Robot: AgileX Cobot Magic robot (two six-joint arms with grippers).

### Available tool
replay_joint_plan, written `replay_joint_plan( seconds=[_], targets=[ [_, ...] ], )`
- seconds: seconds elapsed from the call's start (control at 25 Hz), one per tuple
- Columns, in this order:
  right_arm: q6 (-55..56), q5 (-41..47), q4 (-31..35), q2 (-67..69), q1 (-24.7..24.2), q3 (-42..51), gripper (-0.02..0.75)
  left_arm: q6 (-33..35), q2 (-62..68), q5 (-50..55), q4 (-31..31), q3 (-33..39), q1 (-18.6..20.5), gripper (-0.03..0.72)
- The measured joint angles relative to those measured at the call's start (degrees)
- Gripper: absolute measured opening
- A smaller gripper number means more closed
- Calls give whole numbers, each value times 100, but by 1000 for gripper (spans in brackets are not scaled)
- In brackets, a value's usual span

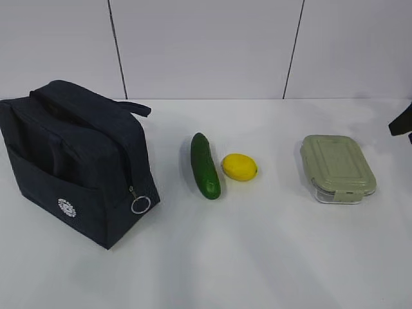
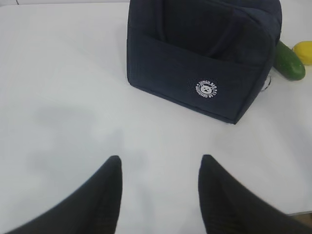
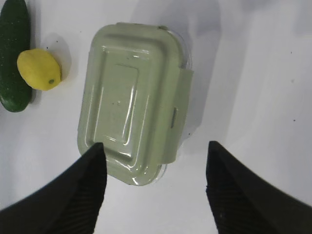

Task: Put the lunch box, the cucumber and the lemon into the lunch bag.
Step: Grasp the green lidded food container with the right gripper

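The navy lunch bag (image 1: 74,158) stands zipped at the left of the table; it also shows in the left wrist view as the lunch bag (image 2: 200,53). The dark green cucumber (image 1: 205,165) and the yellow lemon (image 1: 239,167) lie side by side in the middle. The lunch box (image 1: 338,167) with its sage-green lid sits at the right. My left gripper (image 2: 161,163) hovers open over bare table, short of the bag. My right gripper (image 3: 153,148) is open to the right of the lunch box (image 3: 131,97), holding nothing. Beside it lie the lemon (image 3: 39,69) and the cucumber (image 3: 13,53).
The table (image 1: 257,257) is white, with a white panelled wall behind. A dark part of my right arm (image 1: 402,122) pokes in at the right edge of the exterior view. The bag's ring zipper pull (image 1: 141,204) hangs at its front corner.
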Motion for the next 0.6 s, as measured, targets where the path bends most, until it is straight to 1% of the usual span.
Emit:
replay_joint_plan(
  seconds=[0.12,0.24,0.32,0.6],
  targets=[
    [-57,0,185,55,0,313,491,0,0,0,0,0,0,370],
    [-555,-10,582,-49,0,836,491,0,0,0,0,0,0,370],
    [-811,-10,733,-158,0,1095,491,0,0,0,0,0,0,370],
    [-1539,-34,1214,-373,0,1352,491,0,0,0,0,0,0,370]
  ],
)
